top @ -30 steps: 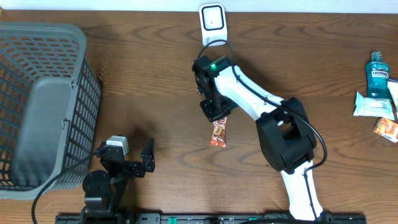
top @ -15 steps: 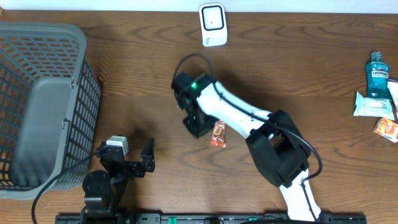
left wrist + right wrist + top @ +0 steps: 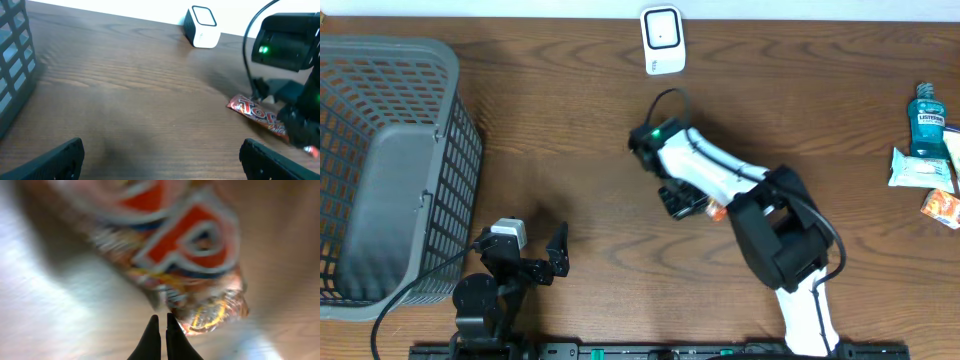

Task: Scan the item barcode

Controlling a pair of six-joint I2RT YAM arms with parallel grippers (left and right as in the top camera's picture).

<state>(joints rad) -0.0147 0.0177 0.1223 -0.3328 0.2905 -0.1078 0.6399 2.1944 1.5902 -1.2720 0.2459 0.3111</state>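
Right wrist view: the right claw [image 3: 161,339] is closed tight with nothing between its tips, nosing the snack bar [image 3: 190,245]. The bar lies on the surface [image 3: 570,150], well apart from the scanner [image 3: 662,38]. Judging by that, lifting and scanning remain.

The black left gripper [image 3: 532,258] sits folded close to its base, jaws spread wide. The white-and-black right arm [image 3: 720,178] extends forward, elbow bent; the black right gripper [image 3: 682,201] points down, fingers pressed together.
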